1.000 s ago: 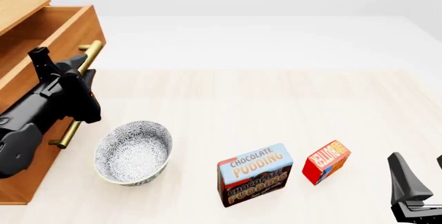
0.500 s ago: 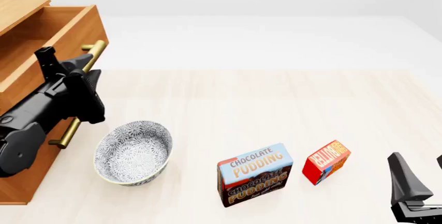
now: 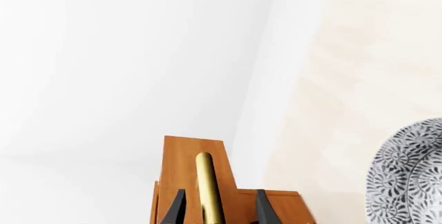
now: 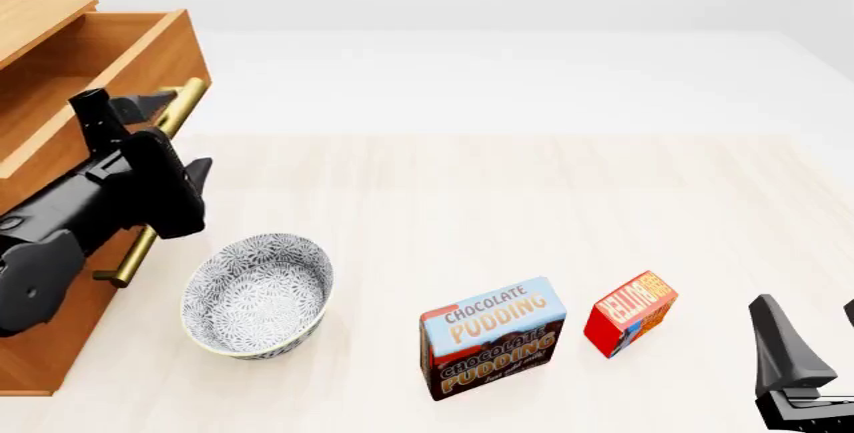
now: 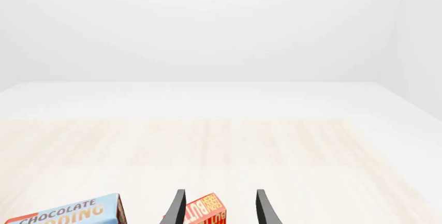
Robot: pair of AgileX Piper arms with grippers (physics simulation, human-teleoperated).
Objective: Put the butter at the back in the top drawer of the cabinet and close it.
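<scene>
The butter is a small red box standing on the table to the right of the pudding box; in the right wrist view the butter lies just ahead, between the finger lines. My right gripper waits open at the near right corner, short of the butter. The cabinet stands at the left with its top drawer pulled out. My left gripper is open, its fingers straddling the brass handle with gaps on both sides.
A blue-and-brown Chocolate Pudding box stands left of the butter. A patterned bowl sits just in front of the open drawer, below my left arm.
The left gripper's fingers have spread apart and let go of the handle. The drawer slid out slightly before that. The right arm, butter and pudding box have not moved.
</scene>
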